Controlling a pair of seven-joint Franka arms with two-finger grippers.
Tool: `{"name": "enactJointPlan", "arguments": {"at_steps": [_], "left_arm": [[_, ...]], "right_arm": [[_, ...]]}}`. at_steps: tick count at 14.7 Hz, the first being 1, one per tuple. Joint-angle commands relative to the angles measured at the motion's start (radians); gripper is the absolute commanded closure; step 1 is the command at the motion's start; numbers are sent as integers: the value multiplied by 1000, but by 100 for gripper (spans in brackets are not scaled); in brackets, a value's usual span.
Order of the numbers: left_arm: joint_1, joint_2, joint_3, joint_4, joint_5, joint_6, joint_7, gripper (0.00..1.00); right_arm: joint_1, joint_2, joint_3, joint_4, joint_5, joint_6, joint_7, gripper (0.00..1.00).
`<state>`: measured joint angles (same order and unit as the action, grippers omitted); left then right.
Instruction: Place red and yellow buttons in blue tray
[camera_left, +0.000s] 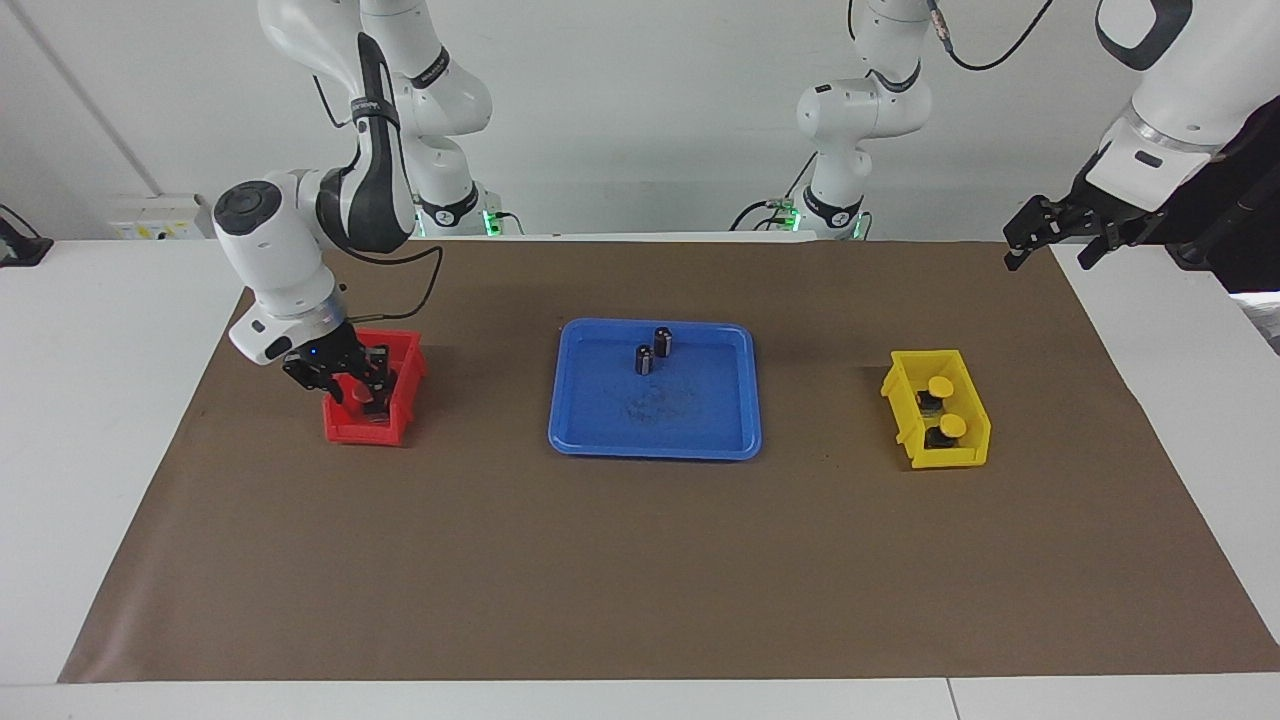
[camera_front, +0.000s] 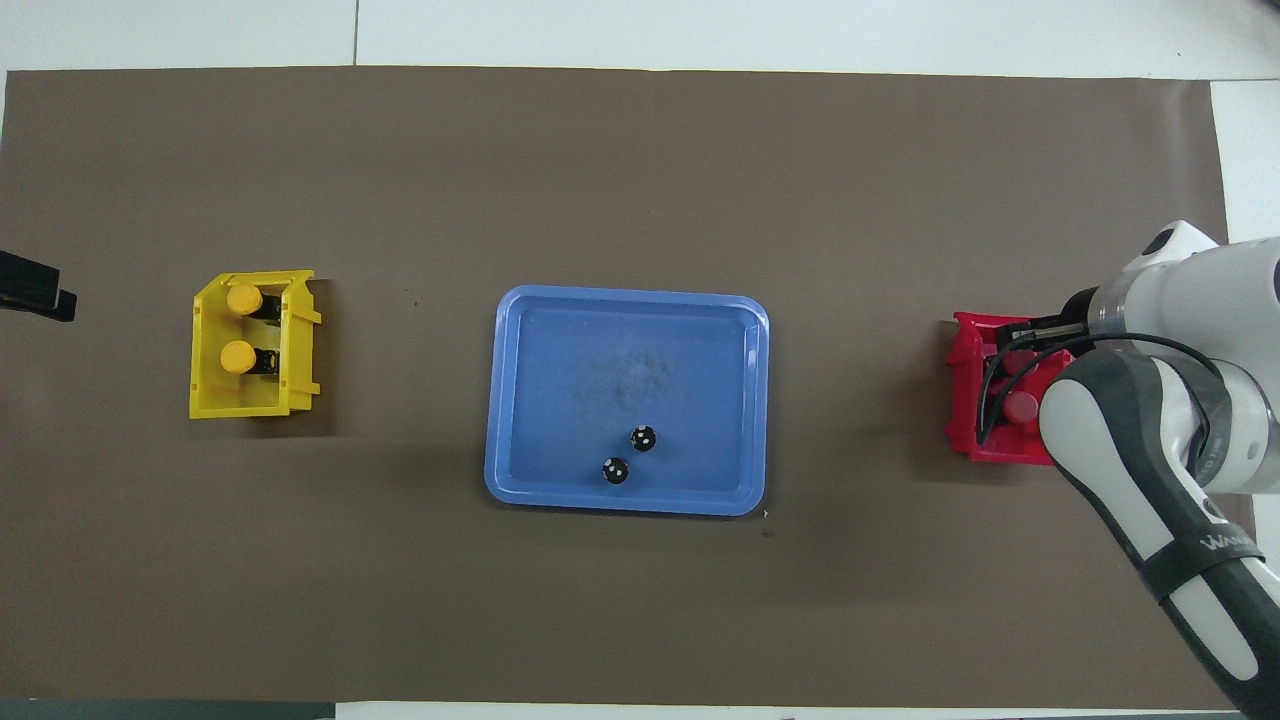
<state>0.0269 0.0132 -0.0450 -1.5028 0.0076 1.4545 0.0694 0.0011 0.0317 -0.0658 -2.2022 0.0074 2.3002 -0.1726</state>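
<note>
Buttons sat in two bins. Right gripper (camera_left: 362, 388) was coming down just above the red bin (camera_left: 395, 428) at the facing view's left, over its red buttons (camera_front: 1020, 406); its fingers were not yet clamped on one. Left gripper (camera_left: 1048, 232) hung at the upper right of that view, fingers apart, holding nothing. Two yellow buttons (camera_left: 940, 387) lay in the yellow bin (camera_left: 960, 456) at right. Blue tray (camera_left: 720, 440) lay at centre, holding two dark cylinders (camera_left: 645, 359).
</note>
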Motion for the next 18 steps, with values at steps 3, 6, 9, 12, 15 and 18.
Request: {"name": "enactJointPlan", "arguments": {"at_steps": [3,6,9,12,15,18], "left_arm": [[-28,-33,7,-40,5,9,6,0],[-32,-33,7,-40,5,15,4,0],[-32,-36,7,-63,5,46,3,0],[-30,-52,7,-85,5,44,6,0],[-33,-56,7,-93,5,44,1,0],[-35,-56,7,-89,5,46,0,0]], "right_arm": [[-6,-24,1,-56,16,45,-48,44],[-7,-26,0,-62,16,45,-48,44],[-9,-26,0,-62,16,45,-48,44],[-12,-27,0,-64,16,47,-51,44],[-15,-27,0,-73,16,48,-65,44],[-15,-36,0,-106,16,96,-65,44]]}}
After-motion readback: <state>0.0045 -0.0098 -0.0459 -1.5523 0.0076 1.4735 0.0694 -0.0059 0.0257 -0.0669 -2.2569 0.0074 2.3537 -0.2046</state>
